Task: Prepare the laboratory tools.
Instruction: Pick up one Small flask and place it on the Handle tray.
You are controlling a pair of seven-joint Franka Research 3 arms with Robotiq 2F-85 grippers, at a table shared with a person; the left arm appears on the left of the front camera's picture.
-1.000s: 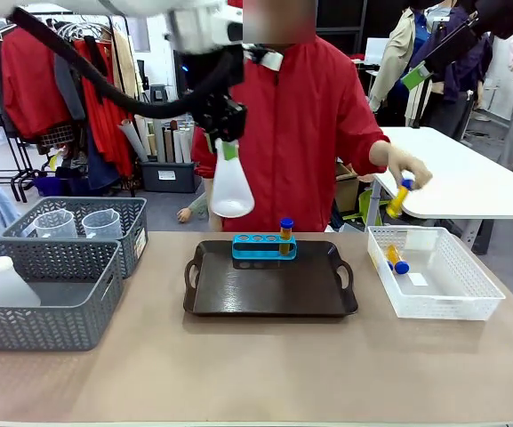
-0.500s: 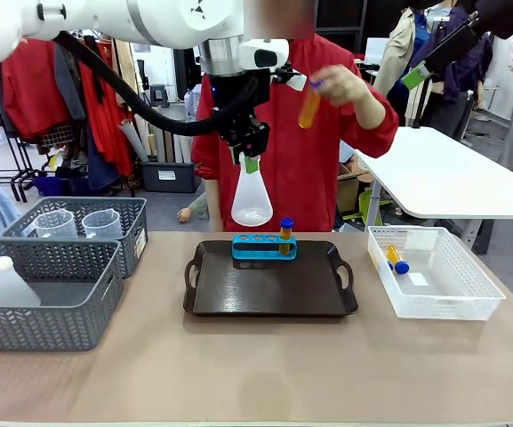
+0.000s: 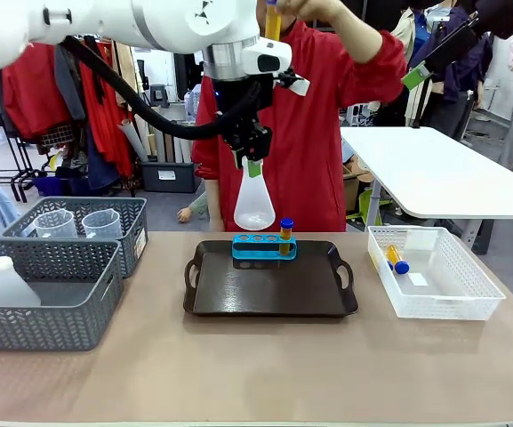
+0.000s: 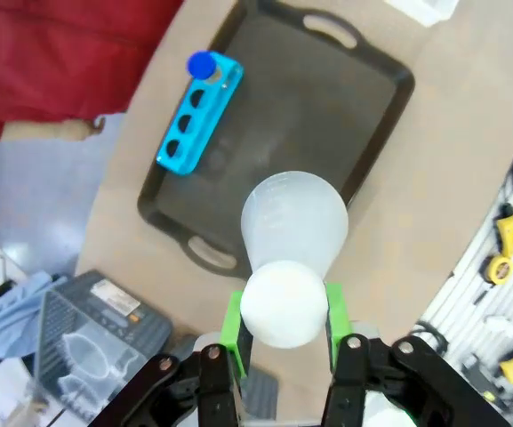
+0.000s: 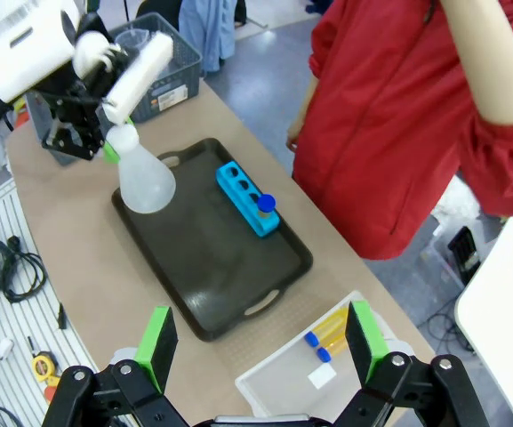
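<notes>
My left gripper point(image 3: 249, 153) is shut on the neck of a translucent white conical flask point(image 3: 253, 203), which hangs bottom-down over the front of the dark tray point(image 3: 269, 289). In the left wrist view the green pads point(image 4: 234, 322) clamp the flask point(image 4: 293, 233) above the tray point(image 4: 345, 107). A blue rack point(image 3: 263, 246) on the tray holds one orange tube point(image 3: 286, 233) with a blue cap. The person's raised hand holds another orange tube point(image 3: 273, 20). My right gripper point(image 5: 260, 342) stands open, high above the table, with nothing between its fingers.
A white mesh basket point(image 3: 452, 289) at the right holds orange tubes point(image 3: 396, 259). Two grey baskets stand at the left: the far one point(image 3: 136, 233) holds clear beakers point(image 3: 102, 222), the near one point(image 3: 60, 311) holds a white bottle point(image 3: 12, 283).
My left arm carried the flask to the right, over the tray's front. The person's hand lifted an orange tube from beside the white basket up to the top of the picture.
</notes>
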